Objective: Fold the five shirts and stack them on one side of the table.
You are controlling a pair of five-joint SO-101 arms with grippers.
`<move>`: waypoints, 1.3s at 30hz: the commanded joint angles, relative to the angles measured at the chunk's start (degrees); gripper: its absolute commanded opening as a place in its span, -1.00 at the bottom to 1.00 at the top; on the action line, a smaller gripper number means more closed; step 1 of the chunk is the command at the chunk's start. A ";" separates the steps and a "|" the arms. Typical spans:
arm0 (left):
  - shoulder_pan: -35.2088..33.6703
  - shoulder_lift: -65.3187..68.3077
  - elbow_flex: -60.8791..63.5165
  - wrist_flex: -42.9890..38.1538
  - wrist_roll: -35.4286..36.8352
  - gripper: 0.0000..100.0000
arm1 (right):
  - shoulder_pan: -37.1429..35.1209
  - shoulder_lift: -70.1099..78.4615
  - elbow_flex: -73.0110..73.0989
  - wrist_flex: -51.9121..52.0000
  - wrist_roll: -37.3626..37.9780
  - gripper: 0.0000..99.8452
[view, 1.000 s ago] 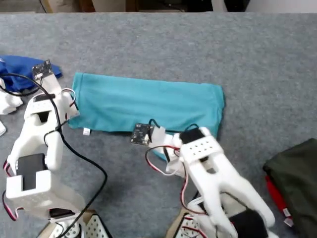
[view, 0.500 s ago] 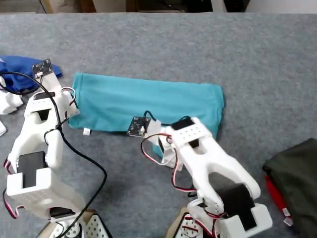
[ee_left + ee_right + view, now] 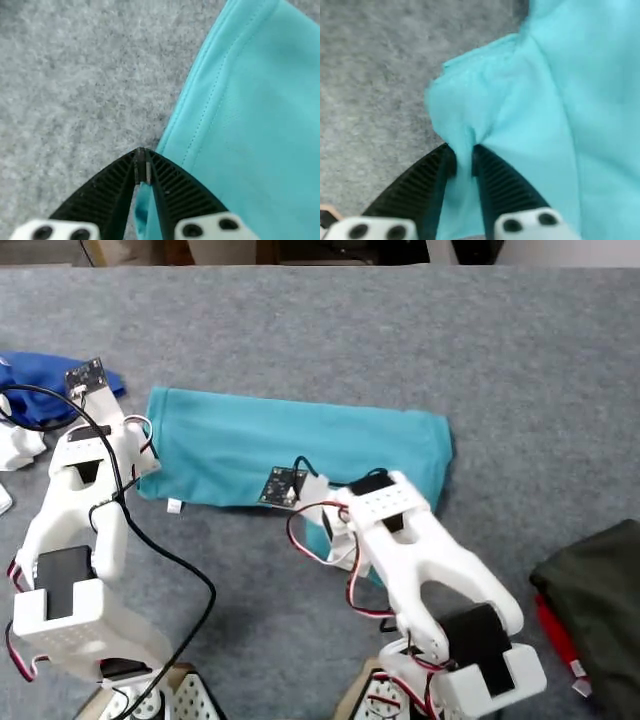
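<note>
Pinching the teal shirt (image 3: 300, 445) at two spots: my left tool (image 3: 141, 167) is clamped on its hem toward the worktop's (image 3: 500, 360) left edge, and my right tool (image 3: 463, 160) grips a bunched fold on its near side. The shirt lies mid-worktop, between a blue shirt (image 3: 40, 390) at the left edge and a dark shirt (image 3: 600, 590) at the right.

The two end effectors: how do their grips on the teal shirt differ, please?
The left end effector pinches an edge at the teal shirt's short end; the right end effector pinches a bunched fold on its long edge. The left's jaws nearly meet; the right's stand apart around cloth. Both grip it.
</note>
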 commanded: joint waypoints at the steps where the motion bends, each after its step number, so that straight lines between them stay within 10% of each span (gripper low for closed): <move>1: -0.18 -0.31 -2.46 0.44 0.35 -0.96 | 3.74 1.63 -1.89 1.14 0.44 -0.99; 27: -0.09 -0.40 -2.37 0.44 0.35 -0.96 | 12.00 44.70 -91.30 42.37 20.66 -0.99; 39: -0.09 -0.40 -2.37 0.44 0.35 -0.96 | 11.47 57.27 -110.81 44.40 26.02 -0.75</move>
